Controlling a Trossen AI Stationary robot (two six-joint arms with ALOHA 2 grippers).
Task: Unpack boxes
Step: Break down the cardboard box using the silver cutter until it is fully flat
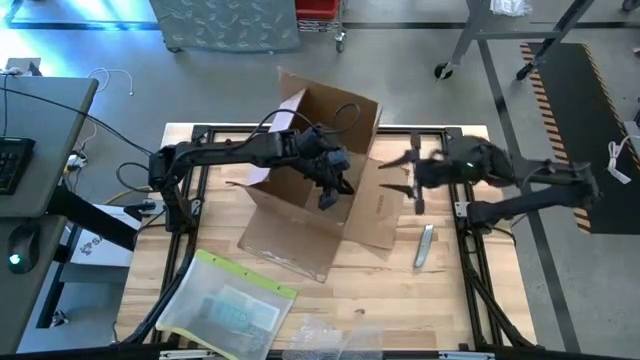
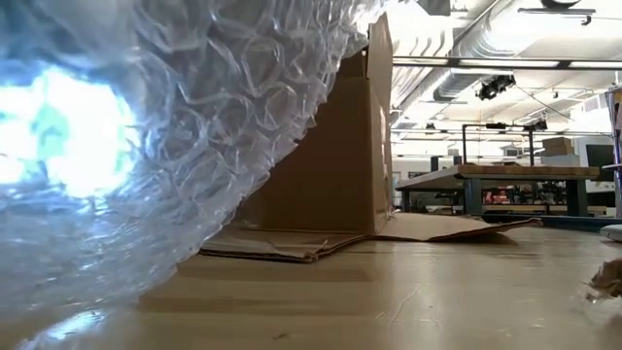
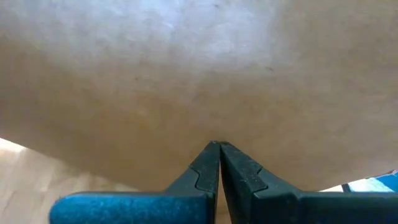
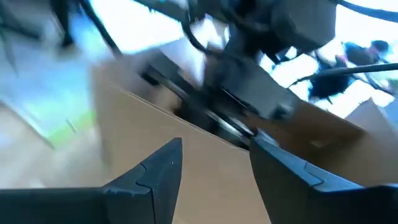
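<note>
Brown corrugated carton (image 1: 330, 130) sits open at centre of the high view, on the light wooden table (image 1: 450, 300), its flaps splayed outward and flat toward the lower middle of the frame. Left gripper (image 1: 328, 200) reaches in from the left of the frame and hangs over the carton's open top; in the left wrist view its fingers (image 3: 205, 171) are pressed together with nothing between them, plain cardboard filling the frame just beyond their tips. Right gripper (image 1: 412, 182) hovers right of centre, just beside the carton's right-hand flap, its fingers (image 4: 158, 168) spread apart and empty, pointed at the carton wall with the left arm beyond it. Small flat silvery object (image 1: 424, 246) lies on the table below the right gripper; it is a utility knife. Flat clear sleeve with yellow edge (image 1: 232, 300) lies at lower left of the high view. Crinkly clear plastic film (image 2: 146, 126) fills the left half of the low view, close to the lens; the carton stands upright behind it at centre.
</note>
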